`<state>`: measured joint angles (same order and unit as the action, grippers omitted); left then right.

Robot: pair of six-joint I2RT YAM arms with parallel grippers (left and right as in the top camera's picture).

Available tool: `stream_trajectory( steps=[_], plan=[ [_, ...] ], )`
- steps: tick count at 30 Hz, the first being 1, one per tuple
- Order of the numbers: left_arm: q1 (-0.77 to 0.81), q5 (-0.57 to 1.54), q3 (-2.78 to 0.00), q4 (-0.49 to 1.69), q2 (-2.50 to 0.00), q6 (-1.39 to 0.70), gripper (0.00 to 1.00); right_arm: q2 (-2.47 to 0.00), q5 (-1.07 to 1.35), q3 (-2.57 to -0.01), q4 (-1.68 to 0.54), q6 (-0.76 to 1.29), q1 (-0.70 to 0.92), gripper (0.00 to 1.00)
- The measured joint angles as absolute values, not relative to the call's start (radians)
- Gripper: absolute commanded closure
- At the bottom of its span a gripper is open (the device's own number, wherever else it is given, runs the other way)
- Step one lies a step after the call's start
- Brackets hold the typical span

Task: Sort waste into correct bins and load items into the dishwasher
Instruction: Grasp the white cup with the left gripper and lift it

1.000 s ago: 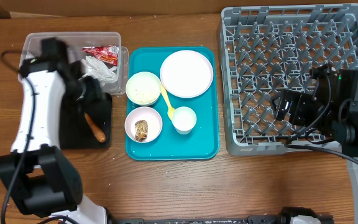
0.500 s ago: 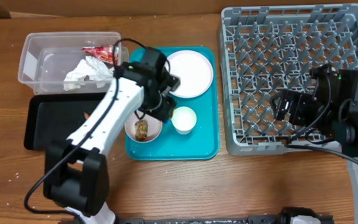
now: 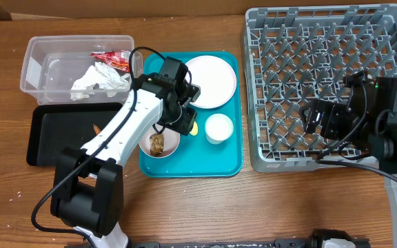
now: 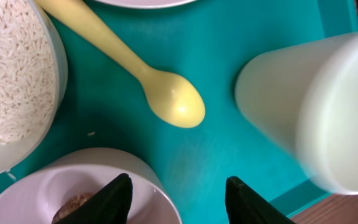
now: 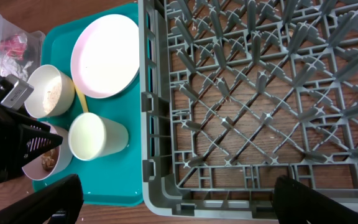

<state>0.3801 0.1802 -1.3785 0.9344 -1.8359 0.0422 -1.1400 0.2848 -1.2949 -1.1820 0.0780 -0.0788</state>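
Observation:
My left gripper (image 3: 185,121) is open and empty, low over the teal tray between the yellow spoon (image 4: 171,104) and the bowl of brown chunks (image 4: 73,194). The bowl of white rice (image 4: 11,81) is at its left and the small white cup (image 4: 316,112) at its right. The white plate (image 3: 209,81) lies at the tray's back. The clear tub (image 3: 43,69) holds the crumpled napkin (image 3: 96,76) and the red-and-white wrapper (image 3: 112,59). The black tray (image 3: 60,138) holds a brown scrap. My right gripper (image 5: 179,202) is open and empty over the grey dish rack's (image 3: 329,76) front left corner.
The teal tray (image 3: 205,162) sits between the black tray and the rack. The left arm crosses over the black tray and the teal tray's left side. Bare wooden table runs along the front edge.
My left arm swung from over the tub and black tray to over the teal tray. The small cup has shifted to the right. The right arm has not moved.

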Motion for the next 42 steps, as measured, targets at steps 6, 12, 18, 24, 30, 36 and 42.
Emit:
stream_trajectory(
  steps=[6,12,18,24,30,36,42],
  plan=[
    [0.38,0.213,-1.381,0.918,-1.836,-0.001,0.49,-1.14,0.284,-1.295,-1.182,0.078,-0.078,0.0],
    [0.38,0.302,-1.438,0.866,-1.836,-0.055,0.55,-1.14,0.284,-1.295,-1.183,0.078,-0.078,0.0],
    [0.403,0.315,-1.445,0.834,-1.837,-0.088,0.56,-1.14,0.284,-1.295,-1.182,0.078,-0.078,0.0],
    [0.456,0.296,-1.445,0.828,-1.885,-0.103,0.69,-1.14,0.285,-1.295,-1.183,0.078,-0.078,0.0],
    [0.463,0.288,-1.445,0.825,-1.933,-0.111,0.96,-1.14,0.284,-1.295,-1.188,0.078,-0.078,0.0],
    [0.462,0.252,-1.447,0.834,-1.946,-0.152,0.96,-1.14,0.284,-1.295,-1.19,0.078,-0.078,0.0],
    [0.382,0.424,-1.588,0.984,-1.951,-0.185,0.96,-1.14,0.331,-1.295,-1.164,0.078,-0.079,0.0]
  ],
)
